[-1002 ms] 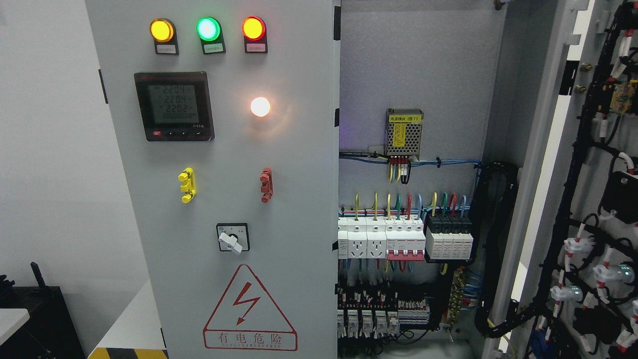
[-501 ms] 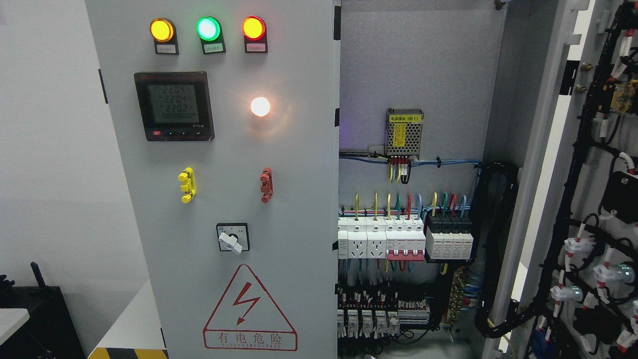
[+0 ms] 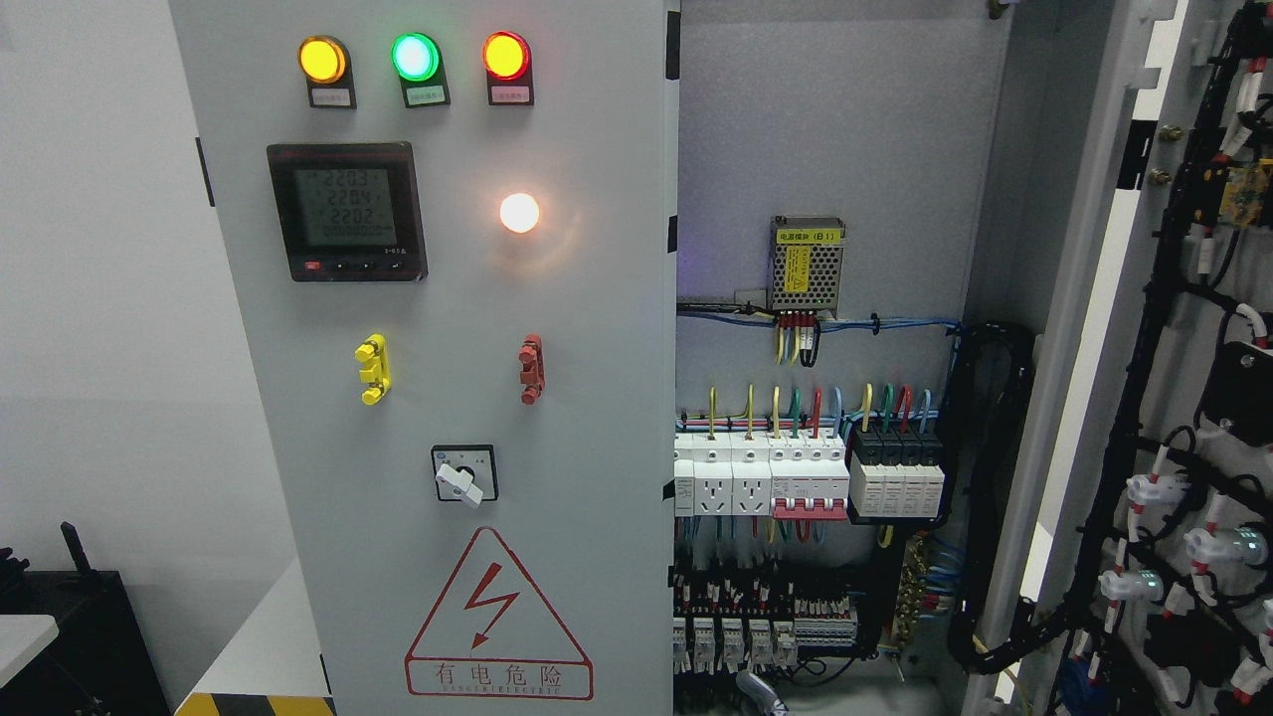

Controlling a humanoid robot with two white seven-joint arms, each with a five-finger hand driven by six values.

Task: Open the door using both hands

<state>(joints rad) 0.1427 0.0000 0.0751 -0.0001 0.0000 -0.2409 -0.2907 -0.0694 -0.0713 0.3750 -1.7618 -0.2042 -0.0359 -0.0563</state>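
A: Where's the door?
B: Right door point(image 3: 1124, 328) is swung wide, wiring showing; left door point(image 3: 448, 398) is shut. Something grey pokes in at the bottom point(image 3: 761, 691), maybe a hand, can't tell its fingers.

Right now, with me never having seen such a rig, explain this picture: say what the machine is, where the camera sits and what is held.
The one picture comes from a camera on a humanoid robot's head, facing an electrical cabinet. The left door is shut. It carries four lit lamps, a digital meter, a rotary switch and a shock warning sign. The right door is swung open, showing rows of breakers and coloured wiring inside. A small grey shape at the bottom edge may be part of a robot hand, but too little shows to tell. Nothing is visibly held.
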